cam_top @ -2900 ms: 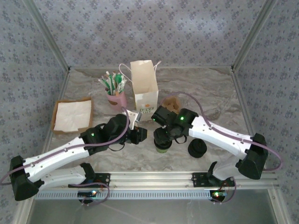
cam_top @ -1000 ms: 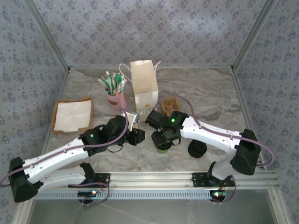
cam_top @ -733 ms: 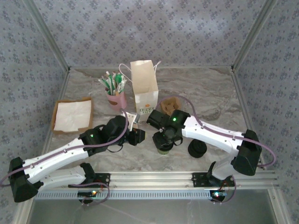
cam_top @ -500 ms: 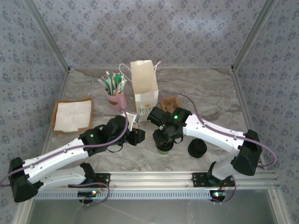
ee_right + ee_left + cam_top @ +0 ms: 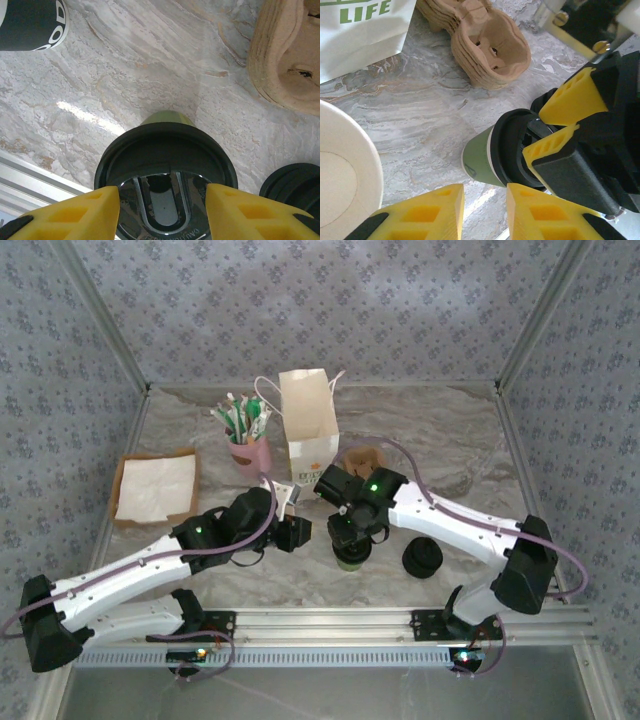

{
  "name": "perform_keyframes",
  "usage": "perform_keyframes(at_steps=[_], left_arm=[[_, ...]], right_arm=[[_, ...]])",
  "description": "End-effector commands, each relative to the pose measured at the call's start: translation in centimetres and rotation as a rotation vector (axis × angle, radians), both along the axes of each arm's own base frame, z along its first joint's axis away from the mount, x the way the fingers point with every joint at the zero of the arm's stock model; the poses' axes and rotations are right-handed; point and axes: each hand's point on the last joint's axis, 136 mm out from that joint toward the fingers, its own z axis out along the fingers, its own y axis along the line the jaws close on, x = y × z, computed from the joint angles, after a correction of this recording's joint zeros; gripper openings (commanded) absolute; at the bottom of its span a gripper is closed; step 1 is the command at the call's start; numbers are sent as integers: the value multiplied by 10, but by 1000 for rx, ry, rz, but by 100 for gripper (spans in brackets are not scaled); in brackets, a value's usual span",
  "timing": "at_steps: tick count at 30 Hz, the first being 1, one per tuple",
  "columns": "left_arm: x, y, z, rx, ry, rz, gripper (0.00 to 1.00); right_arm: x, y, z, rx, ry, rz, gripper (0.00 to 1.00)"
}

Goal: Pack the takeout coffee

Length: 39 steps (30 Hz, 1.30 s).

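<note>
Desk (image 5: 440,440): grey marble, walled in by patterned paper; the bag (image 5: 309,427) is set upright at its middle, mouth open.
Cup (image 5: 349,558): green-sleeved and black-lidded, stood upright just nearer than the bag and slightly to its right; a stack of carriers (image 5: 490,47) is seen behind the cup, to the right of the bag.
Right tool (image 5: 163,212): held over the cup, its yellow fingers (image 5: 75,212) spread to either side of the lid; whether the rim is yet pinched cannot be told.
Left tool (image 5: 485,210): narrowly parted with nothing held, beside the cup on the bag's near side.
Handling: likely light, with thin paper walls that are easily dented; the lid is judged stiff and slick.
Hold: best taken at the lid rim or just under it, where the wall is stiffened.
Risk: the lid may be popped off, or the cup tipped, by a hard squeeze.
</note>
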Motion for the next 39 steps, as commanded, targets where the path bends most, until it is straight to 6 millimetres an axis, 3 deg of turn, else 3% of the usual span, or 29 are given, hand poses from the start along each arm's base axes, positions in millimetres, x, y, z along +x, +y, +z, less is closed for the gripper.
perform_keyframes(at_steps=[1, 8, 16, 30, 31, 36, 39], left_arm=[[2, -4, 10, -27, -13, -6, 28], [1, -4, 8, -19, -11, -16, 28], [1, -6, 11, -22, -15, -19, 28], [2, -9, 11, -25, -13, -24, 28], [2, -9, 11, -24, -11, -25, 28], [2, -10, 12, -27, -12, -26, 28], [2, -10, 15, -28, -14, -27, 28]], right_arm=[[4, 5, 3, 2, -6, 11, 51], [7, -2, -4, -58, -10, 10, 52], [2, -14, -25, -137, 25, 1, 52], [-23, -25, -44, -171, 77, -5, 52], [-28, -32, -52, -195, 95, -3, 52], [-27, -31, -44, -184, 77, -1, 52], [-20, -18, -17, -123, 22, 4, 54]])
